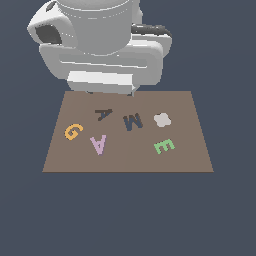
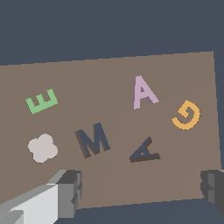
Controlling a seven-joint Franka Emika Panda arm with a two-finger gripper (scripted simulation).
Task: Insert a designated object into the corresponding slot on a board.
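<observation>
The pale lilac-pink letter "A" block (image 1: 99, 144) (image 2: 143, 92) lies flat on the brown board (image 1: 180, 160) (image 2: 109, 74), near its front left in the exterior view. The dark "A"-shaped slot (image 1: 103, 114) (image 2: 145, 151) is just behind it, apart from it. My gripper (image 2: 142, 192) is open and empty, hovering above the board's far edge; its two fingertips (image 2: 70, 190) show wide apart in the wrist view. In the exterior view the arm's body hides the fingers.
An orange "G" (image 1: 73, 131) (image 2: 187, 114) lies left of the lilac "A" in the exterior view. A dark navy "M" (image 1: 132, 121) (image 2: 92, 139), a pale beige blob shape (image 1: 162, 119) (image 2: 42, 148) and a green "E" (image 1: 164, 146) (image 2: 41, 101) are on the board's right half.
</observation>
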